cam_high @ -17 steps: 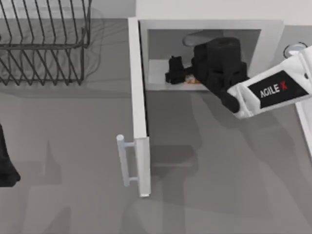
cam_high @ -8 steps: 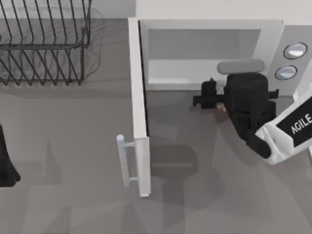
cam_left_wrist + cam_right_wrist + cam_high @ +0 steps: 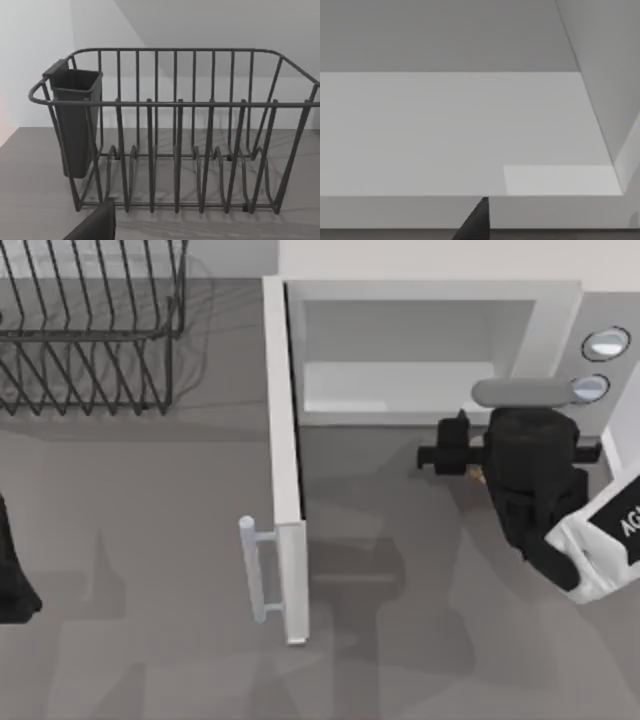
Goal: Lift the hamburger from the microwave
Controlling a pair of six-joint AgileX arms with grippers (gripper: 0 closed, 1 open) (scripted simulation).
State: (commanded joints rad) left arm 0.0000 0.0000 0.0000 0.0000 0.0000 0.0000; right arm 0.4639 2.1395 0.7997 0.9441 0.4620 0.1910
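Your right gripper, black and blocky, pinches the tan hamburger before the smooth white microwave; no legible lettering.

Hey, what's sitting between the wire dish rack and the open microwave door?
Nothing: in the top view only bare grey table separates the rack from the microwave door.

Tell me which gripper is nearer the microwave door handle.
Right. The right gripper hangs just outside the microwave opening, to the right of the door handle. The left arm is parked at the table's far left edge, farther off.
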